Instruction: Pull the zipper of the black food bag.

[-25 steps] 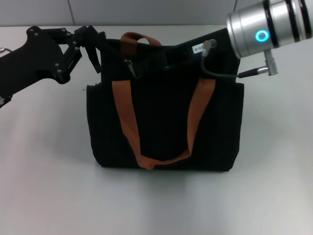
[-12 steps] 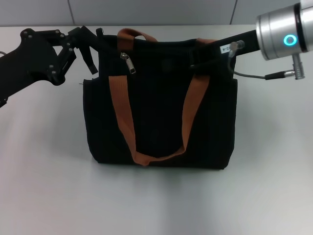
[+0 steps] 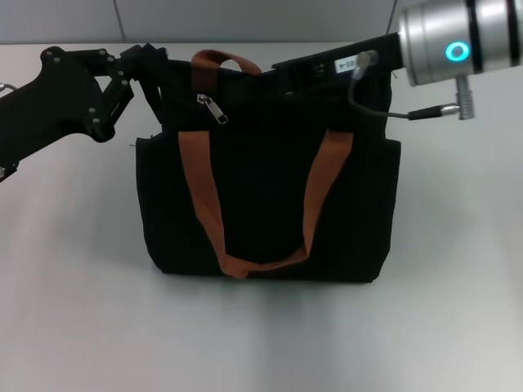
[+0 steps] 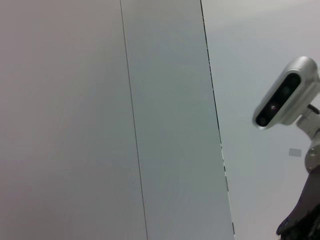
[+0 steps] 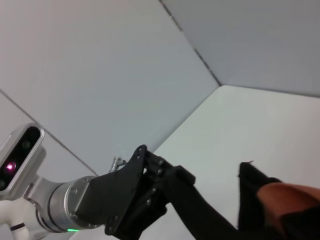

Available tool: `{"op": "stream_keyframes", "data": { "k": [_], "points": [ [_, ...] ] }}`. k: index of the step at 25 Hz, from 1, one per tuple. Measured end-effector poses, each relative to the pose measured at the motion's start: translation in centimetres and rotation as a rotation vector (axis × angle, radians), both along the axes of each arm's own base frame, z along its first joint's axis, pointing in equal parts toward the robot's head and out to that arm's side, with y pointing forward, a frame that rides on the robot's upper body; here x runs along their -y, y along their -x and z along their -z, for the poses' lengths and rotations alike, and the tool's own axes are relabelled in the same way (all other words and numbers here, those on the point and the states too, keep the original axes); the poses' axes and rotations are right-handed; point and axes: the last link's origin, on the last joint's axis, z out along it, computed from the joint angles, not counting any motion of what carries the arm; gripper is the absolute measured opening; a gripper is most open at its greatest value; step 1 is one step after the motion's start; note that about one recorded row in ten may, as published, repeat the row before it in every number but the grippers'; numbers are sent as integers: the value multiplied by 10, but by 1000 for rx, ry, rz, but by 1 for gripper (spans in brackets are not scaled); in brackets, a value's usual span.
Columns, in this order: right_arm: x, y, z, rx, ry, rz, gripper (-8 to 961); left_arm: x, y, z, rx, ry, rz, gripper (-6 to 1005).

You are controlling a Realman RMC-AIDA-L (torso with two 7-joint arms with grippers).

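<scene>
My left hand (image 3: 151, 69) gripped the black food bag (image 3: 270, 196) corner; right hand's state unclear; zipper (image 3: 211, 108) sat near the left end, pull unfinished.

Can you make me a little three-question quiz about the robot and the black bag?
1. True or false: the zipper pull hangs near the bag's top edge, on the robot's left side.
2. What colour are the handles on the black food bag? A) blue B) rust-brown C) white
3. Fill in: the left gripper is at the bag's top ____ corner.

Key: 1 true; 2 B; 3 left. The right gripper reaches over the bag's top edge from the other side.
</scene>
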Motion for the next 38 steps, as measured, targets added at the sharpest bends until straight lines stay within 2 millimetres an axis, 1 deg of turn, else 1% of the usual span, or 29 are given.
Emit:
{"op": "stream_keyframes", "data": {
  "k": [5,8,15,25,30,35,38],
  "points": [
    [-5,7,6,10,12,-7,164,0,-1,-1,1,-5,5,18],
    [-6,8,7,16,6,-5,372,0,-1,-1,1,-7,7,18],
    [-9,10,17,56,35,6,365,0,-2,-2,4,-5,15,18],
    [-3,18,21,28,72,-4,355,0,-3,-1,6,0,21,17],
    [-3,17,23,25,80,11,347,1,-4,-1,7,1,22,17],
    [-3,15,26,23,97,36,278,1,-4,-1,8,2,24,17],
    [-2,16,27,24,110,43,273,1,-4,-1,8,1,24,18]
  ]
}}
